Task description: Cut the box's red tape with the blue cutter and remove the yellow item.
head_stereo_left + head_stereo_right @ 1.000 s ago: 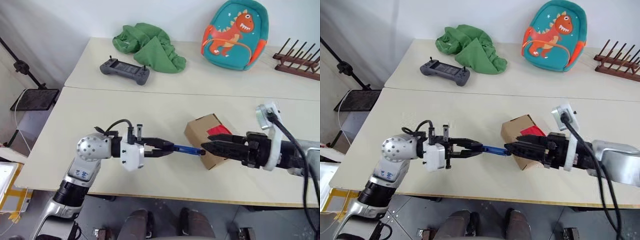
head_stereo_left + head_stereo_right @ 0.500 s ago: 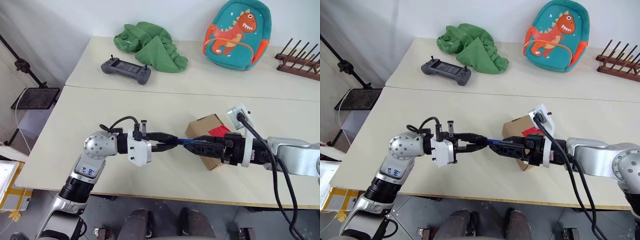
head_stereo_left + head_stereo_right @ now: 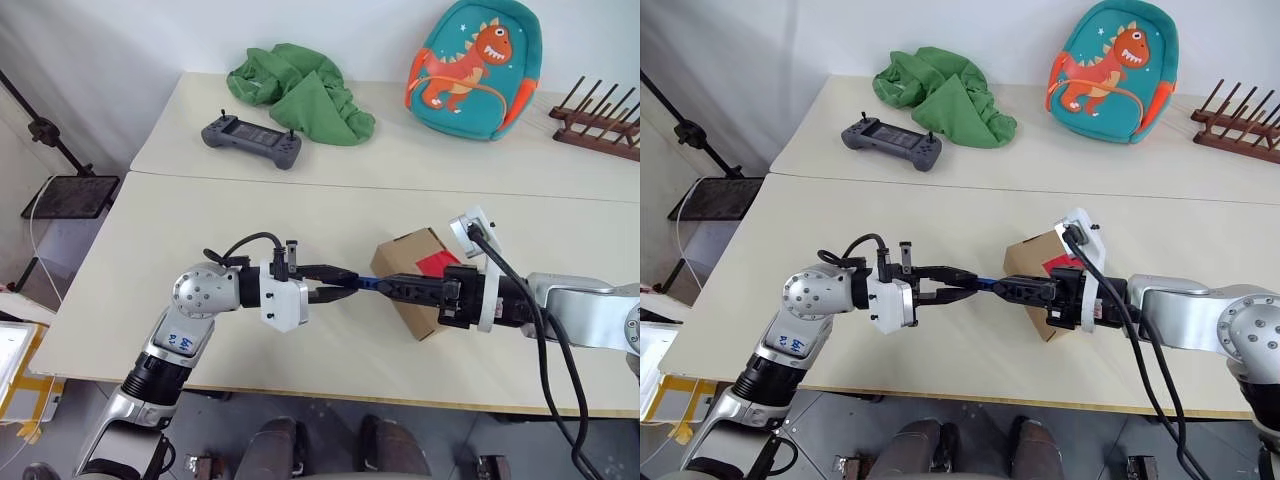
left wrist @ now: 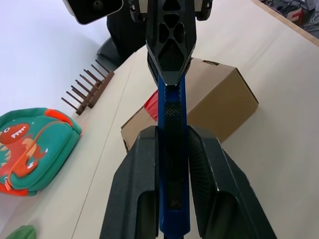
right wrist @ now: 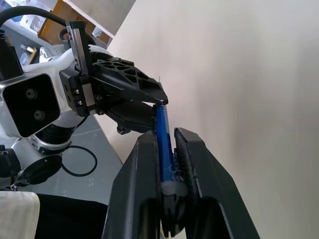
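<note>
Since a second ago: right gripper (image 3: 392, 289) swung in from the 3 o'clock side and clamped onto the far end of the blue cutter (image 3: 366, 284); left arm unchanged.

Left to right across the bench (image 3: 200, 215):
- Left gripper (image 3: 345, 281): fingers shut on the near end of the blue cutter, held level above the bench front, pointing toward 3 o'clock.
- Blue cutter: spans the short gap between the two grippers, gripped at both ends, clear of the bench surface.
- Right gripper: shut on the cutter's other end, meeting the left one tip to tip; looks like a handover or re-grip midway.
- Box (image 3: 417, 260): sits on the bench just behind the right gripper, toward 1 o'clock of the cutter, lying flat but turned at an angle as seen from the head views, flaps shut.
- Red tape (image 3: 437, 262): on the box top, apparently uncut.
- Yellow item: presumably inside the shut box.

Progress, as a judgement: cutter picked up and being passed or steadied between grippers. Left to do: release by one gripper, blade to the tape, cut along the seam, flaps opened, yellow item lifted out. Roughly the opening third.
</note>
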### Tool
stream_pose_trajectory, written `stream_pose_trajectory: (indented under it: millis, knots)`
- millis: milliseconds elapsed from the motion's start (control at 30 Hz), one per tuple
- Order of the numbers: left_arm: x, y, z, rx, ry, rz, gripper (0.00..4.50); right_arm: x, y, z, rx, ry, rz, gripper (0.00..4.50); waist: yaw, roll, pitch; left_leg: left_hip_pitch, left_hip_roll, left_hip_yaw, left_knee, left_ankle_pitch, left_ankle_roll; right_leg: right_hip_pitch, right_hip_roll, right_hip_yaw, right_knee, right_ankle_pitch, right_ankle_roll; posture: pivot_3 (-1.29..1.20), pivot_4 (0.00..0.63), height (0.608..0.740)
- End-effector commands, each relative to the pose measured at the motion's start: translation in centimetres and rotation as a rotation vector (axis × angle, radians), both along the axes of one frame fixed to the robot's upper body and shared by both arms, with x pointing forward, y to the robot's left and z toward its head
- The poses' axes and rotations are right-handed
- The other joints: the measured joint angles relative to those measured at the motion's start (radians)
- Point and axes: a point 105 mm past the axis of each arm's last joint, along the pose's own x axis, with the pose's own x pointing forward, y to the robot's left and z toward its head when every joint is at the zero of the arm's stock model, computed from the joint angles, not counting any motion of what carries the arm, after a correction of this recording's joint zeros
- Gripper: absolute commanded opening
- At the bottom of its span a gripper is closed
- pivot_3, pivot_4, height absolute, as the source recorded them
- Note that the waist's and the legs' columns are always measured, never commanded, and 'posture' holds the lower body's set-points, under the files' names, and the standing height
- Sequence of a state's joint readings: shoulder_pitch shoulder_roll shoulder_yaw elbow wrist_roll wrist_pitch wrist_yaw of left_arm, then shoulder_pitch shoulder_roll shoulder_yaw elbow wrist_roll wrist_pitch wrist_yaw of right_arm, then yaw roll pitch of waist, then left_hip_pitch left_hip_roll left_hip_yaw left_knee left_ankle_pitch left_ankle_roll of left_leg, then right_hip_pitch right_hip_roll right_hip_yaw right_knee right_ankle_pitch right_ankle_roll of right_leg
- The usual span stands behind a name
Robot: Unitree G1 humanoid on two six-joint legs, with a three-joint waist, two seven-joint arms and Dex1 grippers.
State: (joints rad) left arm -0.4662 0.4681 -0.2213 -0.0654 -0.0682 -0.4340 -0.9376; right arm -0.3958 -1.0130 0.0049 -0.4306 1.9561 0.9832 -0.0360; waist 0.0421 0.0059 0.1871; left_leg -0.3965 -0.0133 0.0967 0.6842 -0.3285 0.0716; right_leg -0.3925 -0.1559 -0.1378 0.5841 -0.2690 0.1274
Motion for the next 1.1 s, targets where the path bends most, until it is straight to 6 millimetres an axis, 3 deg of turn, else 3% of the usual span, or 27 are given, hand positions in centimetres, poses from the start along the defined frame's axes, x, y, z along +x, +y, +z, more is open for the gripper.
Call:
stream_pose_trajectory:
  millis: [33, 133, 400, 433, 600, 700, 767, 900, 1033, 1067, 1100]
  knots:
    - [-0.4, -0.6, 1.2, -0.021, -0.049, -0.022, 0.46, -0.2, 0.4, 0.5, 0.023, -0.010, 0.017, 0.16, 0.000, 0.000, 0.000, 0.000, 0.000, 0.000, 0.000, 0.000, 0.000, 0.000, 0.000, 0.000, 0.000, 0.000, 0.000, 0.00, 0.150, 0.740]
    - [-0.5, -0.6, 1.1, -0.021, -0.025, -0.029, 0.46, -0.3, 0.4, 0.5, 0.030, -0.012, 0.023, 0.16, 0.000, 0.000, 0.000, 0.000, 0.000, 0.000, 0.000, 0.000, 0.000, 0.000, 0.000, 0.000, 0.000, 0.000, 0.000, 0.00, 0.150, 0.740]
    - [-0.6, -0.4, 1.9, -0.068, -0.011, -0.021, 2.78, -0.5, 0.1, 1.3, 0.056, -0.040, 0.031, 0.16, 0.000, 0.000, 0.000, 0.000, 0.000, 0.000, 0.000, 0.000, 0.000, 0.000, 0.000, 0.000, 0.000, 0.000, 0.000, 0.00, 0.150, 0.740]
    - [-0.5, 0.2, 2.2, -0.092, 0.015, 0.001, 3.03, -0.7, -0.2, 1.5, 0.054, -0.048, 0.035, 0.16, -0.001, 0.000, 0.000, 0.000, 0.000, 0.000, 0.000, 0.000, 0.000, 0.000, 0.000, 0.000, 0.000, 0.000, 0.000, 0.00, 0.150, 0.740]
    - [-0.1, 5.0, 4.0, -0.270, 0.342, 0.111, 3.03, -2.2, -2.0, 3.7, 0.054, -0.126, 0.095, 0.16, -0.016, 0.000, 0.000, -0.001, 0.001, -0.002, 0.000, 0.000, 0.000, -0.001, 0.000, 0.002, 0.000, 0.000, 0.000, 0.00, 0.150, 0.740]
    - [1.8, 9.0, 4.0, -0.364, 0.588, 0.219, 3.03, -1.8, -4.8, 5.3, -0.007, -0.179, 0.006, 0.16, -0.017, 0.000, 0.000, -0.001, 0.002, -0.003, 0.001, 0.000, -0.001, 0.000, 0.003, 0.002, -0.001, 0.000, 0.000, 0.00, 0.150, 0.740]
    - [3.2, 10.5, 2.6, -0.342, 0.647, 0.293, 2.64, -1.3, -7.4, 6.0, -0.092, -0.211, -0.086, 0.16, -0.013, 0.001, 0.000, -0.001, 0.002, -0.003, 0.001, 0.001, -0.001, 0.001, 0.003, 0.002, 0.000, 0.000, 0.000, 0.00, 0.150, 0.740]
    - [3.6, 8.9, 1.1, -0.228, 0.659, 0.256, 1.56, -1.0, -10.8, 5.7, -0.301, -0.236, -0.187, 0.16, -0.009, 0.000, 0.000, -0.001, 0.002, 0.001, 0.001, 0.000, 0.000, 0.000, 0.005, 0.001, 0.000, 0.000, 0.001, 0.00, 0.150, 0.740]
    - [4.4, 5.3, 0.7, -0.198, 0.688, 0.177, 0.29, -0.2, -13.3, 6.0, -0.441, -0.279, -0.276, 0.16, 0.001, 0.000, 0.000, -0.002, 0.001, 0.001, 0.002, 0.000, 0.000, -0.001, 0.005, 0.003, -0.001, 0.001, 0.002, 0.00, 0.150, 0.740]
    - [5.0, 3.5, 0.6, -0.188, 0.699, 0.143, 0.01, 0.3, -13.9, 6.3, -0.469, -0.296, -0.313, 0.16, 0.001, 0.000, 0.000, -0.002, 0.001, 0.001, 0.001, 0.000, 0.000, -0.001, 0.005, 0.004, 0.000, 0.001, 0.002, 0.00, 0.150, 0.740]
    - [5.4, 2.1, 0.6, -0.179, 0.706, 0.119, 0.01, 0.7, -14.3, 6.6, -0.487, -0.308, -0.337, 0.16, 0.001, 0.001, 0.000, -0.002, 0.002, 0.001, 0.001, 0.000, -0.001, -0.002, 0.005, 0.004, 0.000, 0.001, 0.002, 0.00, 0.150, 0.740]
